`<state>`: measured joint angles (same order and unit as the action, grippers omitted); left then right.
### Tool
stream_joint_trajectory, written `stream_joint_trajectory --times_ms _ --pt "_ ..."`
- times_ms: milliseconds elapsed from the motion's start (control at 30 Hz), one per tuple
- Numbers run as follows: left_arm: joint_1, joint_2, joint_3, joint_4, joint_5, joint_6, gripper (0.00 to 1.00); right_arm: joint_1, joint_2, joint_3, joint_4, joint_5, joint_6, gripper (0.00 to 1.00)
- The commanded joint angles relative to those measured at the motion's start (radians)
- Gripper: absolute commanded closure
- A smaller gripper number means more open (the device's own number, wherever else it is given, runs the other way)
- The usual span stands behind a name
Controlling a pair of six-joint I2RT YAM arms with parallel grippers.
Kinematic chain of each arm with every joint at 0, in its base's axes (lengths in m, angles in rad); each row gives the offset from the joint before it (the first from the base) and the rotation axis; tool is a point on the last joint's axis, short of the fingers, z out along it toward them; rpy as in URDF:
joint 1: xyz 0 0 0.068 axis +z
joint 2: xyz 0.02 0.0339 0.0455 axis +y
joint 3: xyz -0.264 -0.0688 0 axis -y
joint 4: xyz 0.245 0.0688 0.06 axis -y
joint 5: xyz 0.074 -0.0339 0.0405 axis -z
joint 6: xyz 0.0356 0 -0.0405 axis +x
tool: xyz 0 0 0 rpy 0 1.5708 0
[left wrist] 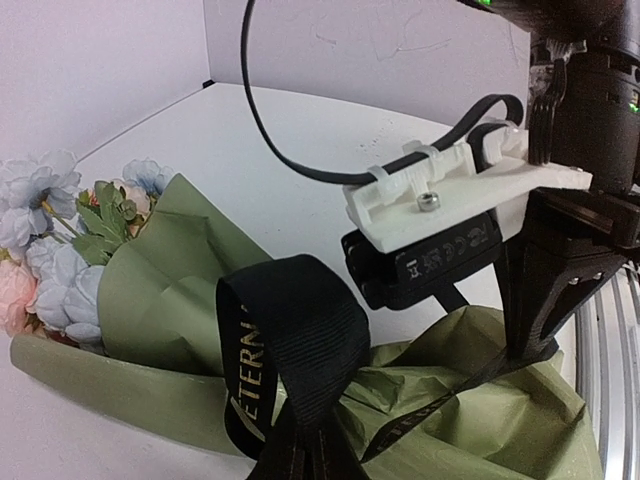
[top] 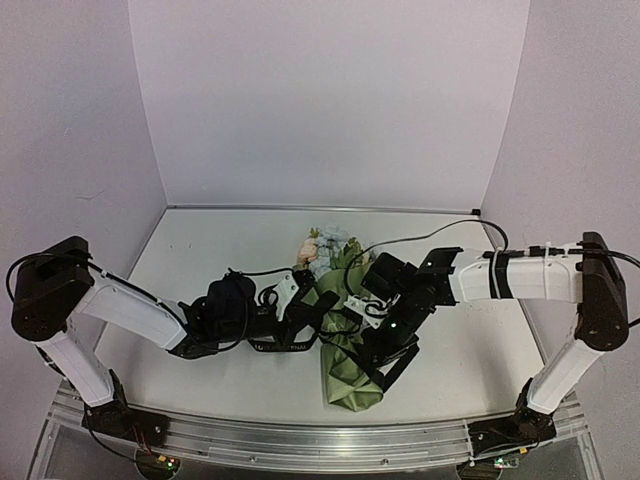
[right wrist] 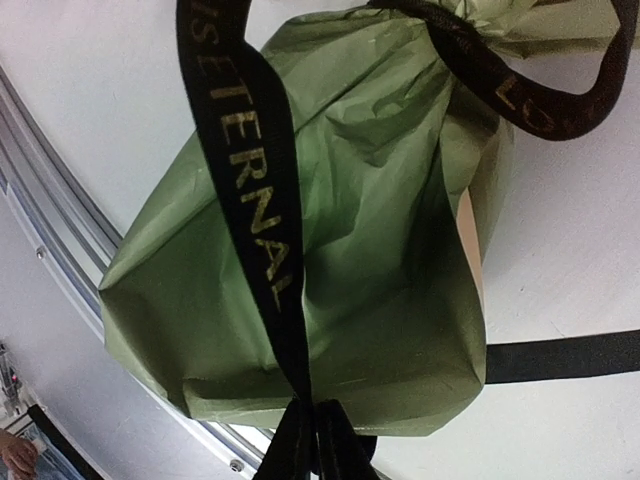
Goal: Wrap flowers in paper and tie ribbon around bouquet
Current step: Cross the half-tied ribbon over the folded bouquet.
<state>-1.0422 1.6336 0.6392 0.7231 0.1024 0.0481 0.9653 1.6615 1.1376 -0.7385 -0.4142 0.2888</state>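
Observation:
The bouquet lies in the middle of the table, its olive-green paper (top: 350, 372) pointing toward the front edge and the pink and pale blue flowers (top: 322, 248) at the far end. A black lettered ribbon (right wrist: 250, 200) circles the pinched neck of the paper (right wrist: 380, 280). In the left wrist view a loop of the ribbon (left wrist: 300, 330) rises out of my left gripper (left wrist: 305, 465), which is shut on it beside the flowers (left wrist: 45, 230). My right gripper (right wrist: 318, 450) is shut on another strand of ribbon, drawn taut over the cone's wide end. Both grippers (top: 300, 318) (top: 372, 330) flank the bouquet.
The metal front rail (top: 300, 440) runs just below the bouquet's end. A loose ribbon tail (right wrist: 570, 355) lies flat on the white table (top: 200, 250). A black cable (left wrist: 290, 150) arcs over the right wrist mount (left wrist: 450, 200). Lilac walls close the back and sides.

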Motion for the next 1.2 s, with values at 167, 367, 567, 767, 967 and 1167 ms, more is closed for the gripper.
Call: stream_joint_trajectory --times_ms 167,367,567,767,967,1167 --pt "0.014 -0.053 -0.005 0.022 0.006 0.007 0.97 0.004 -0.079 0.05 -0.122 0.047 -0.027 1.0" --pt "0.016 -0.061 -0.012 0.023 0.019 0.007 0.97 -0.032 -0.088 0.128 -0.268 0.053 -0.113 1.0" --pt "0.016 -0.063 -0.016 0.024 0.045 0.002 0.97 -0.098 -0.034 0.214 -0.316 0.04 -0.19 1.0" --pt "0.016 -0.056 -0.025 0.035 0.091 -0.018 0.96 -0.134 0.082 0.325 -0.318 0.05 -0.254 1.0" --pt "-0.002 -0.045 -0.044 0.062 0.119 -0.029 0.95 -0.13 0.158 0.361 -0.239 0.027 -0.182 1.0" --pt "-0.028 -0.038 -0.04 0.054 0.131 -0.022 0.95 -0.132 0.165 0.311 -0.17 0.125 -0.162 1.0"
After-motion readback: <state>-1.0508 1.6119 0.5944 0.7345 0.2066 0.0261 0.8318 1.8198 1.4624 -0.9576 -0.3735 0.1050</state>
